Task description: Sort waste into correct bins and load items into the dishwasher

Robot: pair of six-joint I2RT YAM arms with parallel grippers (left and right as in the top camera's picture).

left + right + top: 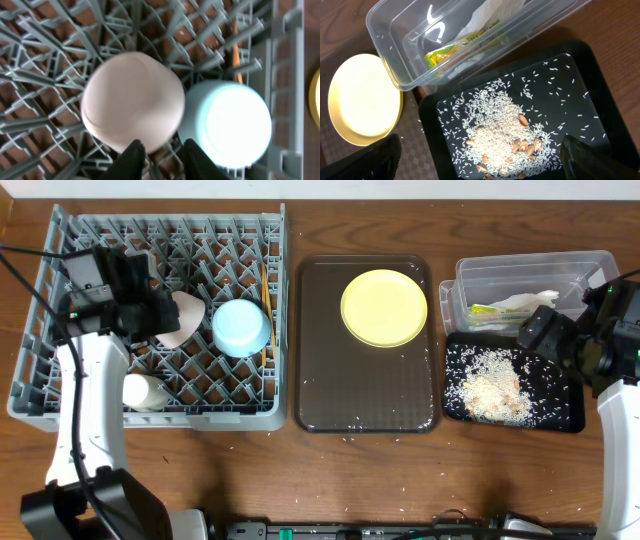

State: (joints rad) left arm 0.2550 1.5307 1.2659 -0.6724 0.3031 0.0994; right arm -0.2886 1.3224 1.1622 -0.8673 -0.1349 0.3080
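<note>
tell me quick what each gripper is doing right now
Left gripper: open, holding nothing, by the pale pink-white bowl.
Right gripper: open, empty, over the shallow black rectangular tray.

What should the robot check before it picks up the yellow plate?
1. Yellow plate lies bare on the brown tray: ok.
2. Right gripper is open and empty: ok.
3. Left gripper is open, but whether it is clear of the pink bowl: cannot tell.
4. Dish rack has free pegs for the plate: ok.
5. Napkin and wrapper are in the clear tub: ok.
6. All rice is in the black tray: not ok, as loose grains lie on the brown tray and the table.
</note>
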